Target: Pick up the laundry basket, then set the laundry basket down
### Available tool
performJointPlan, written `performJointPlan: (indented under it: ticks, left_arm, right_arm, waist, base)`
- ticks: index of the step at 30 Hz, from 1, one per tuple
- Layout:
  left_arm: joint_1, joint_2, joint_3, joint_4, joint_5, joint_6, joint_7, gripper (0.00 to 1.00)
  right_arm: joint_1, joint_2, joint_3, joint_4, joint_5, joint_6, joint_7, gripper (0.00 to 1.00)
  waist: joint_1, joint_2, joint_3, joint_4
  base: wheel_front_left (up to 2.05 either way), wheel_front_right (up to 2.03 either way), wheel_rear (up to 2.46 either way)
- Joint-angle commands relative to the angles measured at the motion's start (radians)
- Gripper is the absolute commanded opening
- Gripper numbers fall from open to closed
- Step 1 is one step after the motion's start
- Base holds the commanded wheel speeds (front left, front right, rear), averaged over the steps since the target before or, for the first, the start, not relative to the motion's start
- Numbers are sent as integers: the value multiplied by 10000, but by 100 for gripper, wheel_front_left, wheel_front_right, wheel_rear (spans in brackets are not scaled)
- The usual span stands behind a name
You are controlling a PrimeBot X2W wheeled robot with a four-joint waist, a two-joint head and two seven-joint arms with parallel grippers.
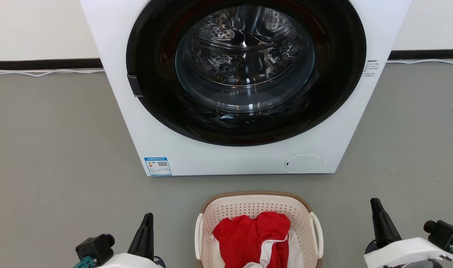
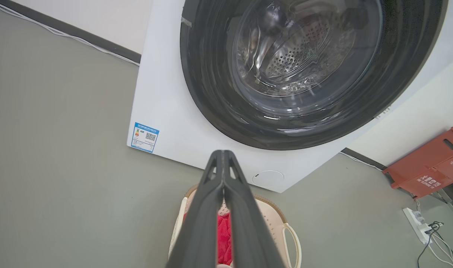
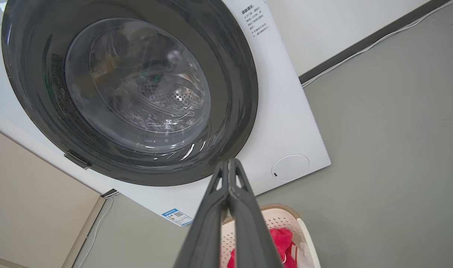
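Your head view looks down on a grey floor [image 1: 55,149]. A white washing machine [image 1: 211,160] takes up the 12 o'clock half, with its round dark-rimmed door [image 1: 245,56] shut and the steel drum visible through the glass. On its front panel there is a blue label [image 1: 158,166] at the lower left and a round hatch cover [image 1: 303,163] at the lower right.

The laundry basket [image 1: 249,204] stands on the floor at 6 o'clock, just in front of the machine, with a strip of bare floor between them. It is cream and perforated, with a brown woven-look rim and a white loop handle on each side. Inside lies a crumpled red garment [image 1: 252,232], with some white cloth [image 1: 293,253] beside it.

Your left gripper [image 1: 148,219] sits at 7 o'clock, near the basket's left handle but apart from it. In the left wrist view, the left gripper [image 2: 222,160] has its two dark fingers pressed together at the tips, gripping nothing. The basket lies behind them at 6 o'clock, and a red crate [image 2: 427,163] and a power strip [image 2: 416,223] sit at 4 o'clock.

Your right gripper [image 1: 377,208] sits at 4 o'clock, farther out from the basket's right handle. In the right wrist view, the right gripper [image 3: 230,167] is likewise closed tip to tip and empty, with the basket at 6 o'clock beyond its fingers.
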Motion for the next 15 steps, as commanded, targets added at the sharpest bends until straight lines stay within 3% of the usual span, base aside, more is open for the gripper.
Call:
performJointPlan:
  ticks: [1, 15]
  left_arm:
    - [-506, 50, 168, -226, -308, -111, 24, 0]
    - [-623, 96, 476, -232, -1854, -318, 389, 0]
  right_arm:
    - [-358, -77, -61, -316, 245, 18, 114, 0]
    - [-414, 78, -268, -444, 1549, 26, 519, 0]
  waist:
    - [-2, 0, -2, -1]
    - [-2, 0, -29, -23]
  base:
    - [0, 0, 0]
    - [0, 0, 0]
